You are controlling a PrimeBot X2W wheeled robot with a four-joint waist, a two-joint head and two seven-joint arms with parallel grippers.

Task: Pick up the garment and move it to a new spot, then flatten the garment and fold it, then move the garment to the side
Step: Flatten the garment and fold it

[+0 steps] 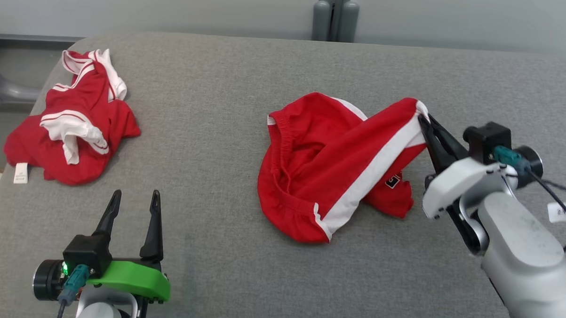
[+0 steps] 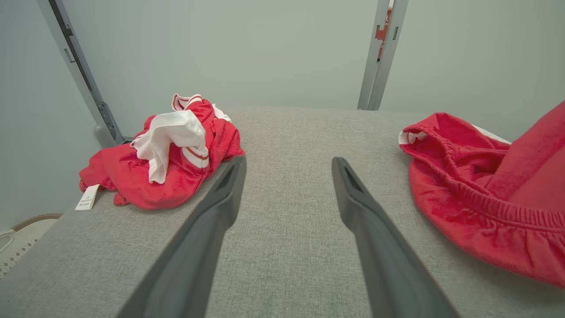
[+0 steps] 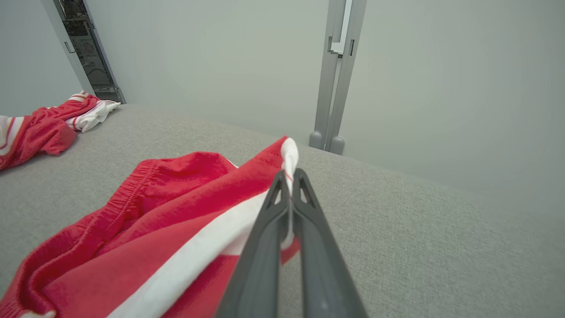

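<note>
Right fingers pinch garment at striped corner, seemingly lifted.

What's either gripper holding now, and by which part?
Right gripper holds the red shorts, pinched at the end of the white side stripe. Left gripper is open and empty.

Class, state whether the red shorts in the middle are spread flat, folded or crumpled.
Crumpled: the red shorts lie bunched and twisted, one corner pinched between the jaws of the right gripper.
</note>
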